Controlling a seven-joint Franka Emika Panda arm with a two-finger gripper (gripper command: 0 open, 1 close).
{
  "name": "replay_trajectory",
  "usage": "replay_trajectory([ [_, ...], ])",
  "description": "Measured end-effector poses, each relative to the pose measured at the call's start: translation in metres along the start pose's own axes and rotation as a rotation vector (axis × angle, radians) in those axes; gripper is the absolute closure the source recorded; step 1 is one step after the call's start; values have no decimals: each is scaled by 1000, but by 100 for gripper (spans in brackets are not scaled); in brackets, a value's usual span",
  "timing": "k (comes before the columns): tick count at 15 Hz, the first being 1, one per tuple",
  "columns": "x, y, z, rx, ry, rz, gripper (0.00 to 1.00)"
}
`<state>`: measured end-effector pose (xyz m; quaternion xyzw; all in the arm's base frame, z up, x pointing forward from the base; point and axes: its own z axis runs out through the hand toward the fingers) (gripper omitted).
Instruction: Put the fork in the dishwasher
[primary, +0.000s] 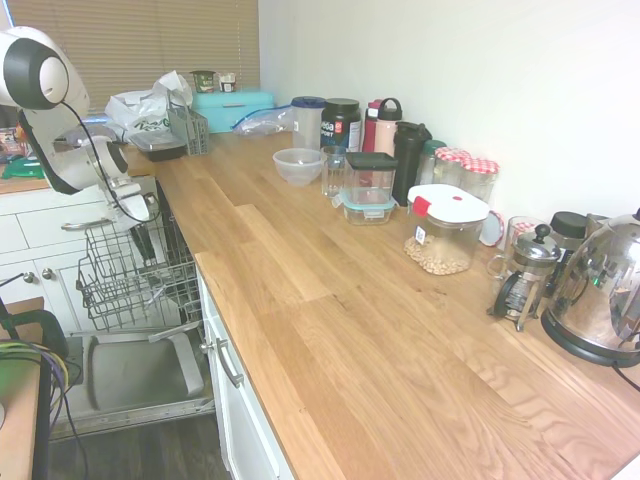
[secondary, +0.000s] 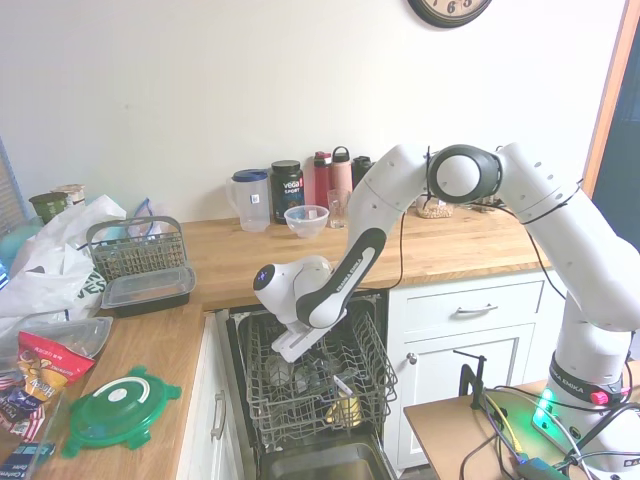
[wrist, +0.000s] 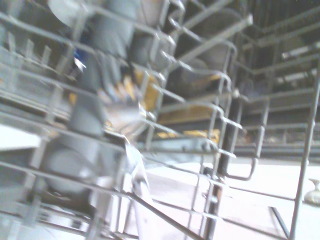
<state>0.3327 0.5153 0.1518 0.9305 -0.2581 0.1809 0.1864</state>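
Observation:
The dishwasher (secondary: 262, 340) stands open under the counter, its grey wire rack (primary: 100, 290) pulled out over the lowered door (primary: 130, 375). My gripper (secondary: 290, 345) reaches down into the rack, also seen as the gripper (primary: 140, 238) from the other side. A slim silver piece that looks like the fork (secondary: 342, 384) lies among the wires just beside the gripper; it shows as the fork (primary: 155, 293) lower in the rack. The wrist view is blurred: rack wires and a shiny slim piece (wrist: 134, 167) close up.
A yellow cup (secondary: 346, 408) and grey dishes sit in the rack. White drawers (secondary: 465, 310) flank the dishwasher. The wooden counter (primary: 330, 300) carries a clear bowl (primary: 298, 165), jars, bottles, a kettle (primary: 605, 295) and a grey cutlery basket (secondary: 135, 250).

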Motion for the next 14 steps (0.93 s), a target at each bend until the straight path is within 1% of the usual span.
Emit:
replay_trajectory([
  [2,3,24,-25,47,3,11,0],
  [4,9,51,-55,111,5,30,0],
  [7,36,97,-84,214,-22,76,0],
  [8,52,111,-86,246,-39,104,0],
  [10,93,143,-81,313,-93,153,0],
  [12,132,177,-70,388,-154,182,0],
  [14,166,218,-55,449,-196,209,0],
])
